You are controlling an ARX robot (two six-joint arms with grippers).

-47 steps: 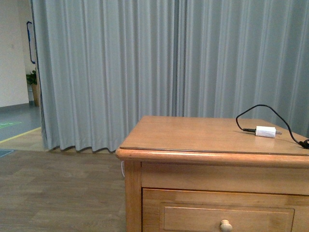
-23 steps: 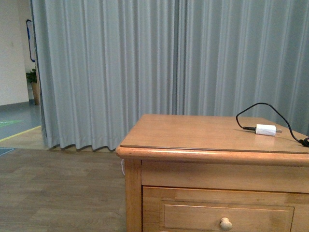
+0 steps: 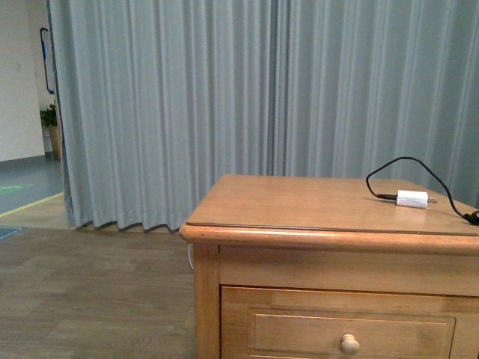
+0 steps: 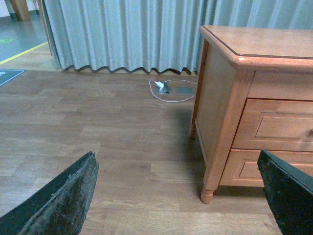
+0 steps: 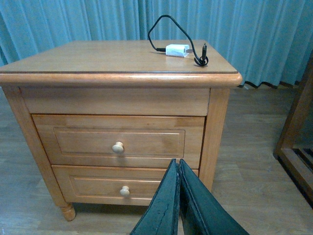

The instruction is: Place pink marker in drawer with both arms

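Note:
The pink marker is out of view in every frame. The drawer (image 5: 117, 142), the upper one with a round pale knob, is closed in the wooden cabinet; the front view shows its top part (image 3: 299, 333) and the left wrist view its edge (image 4: 279, 125). My right gripper (image 5: 177, 164) is shut with nothing between its fingers and hangs in front of the cabinet, below the drawer's knob. My left gripper (image 4: 178, 196) is open and empty over the wooden floor, off the cabinet's left side. Neither arm shows in the front view.
A white charger plug (image 3: 412, 199) with a black cable lies on the cabinet top (image 5: 98, 58). The lower drawer (image 5: 88, 186) is closed. A grey curtain (image 3: 224, 97) hangs behind. A floor socket with a white cable (image 4: 166, 88) lies by the curtain. A wooden frame (image 5: 298, 127) stands beside the cabinet.
The front view has drifted a little, so the cabinet sits slightly higher in the picture. Nothing on the cabinet has moved.

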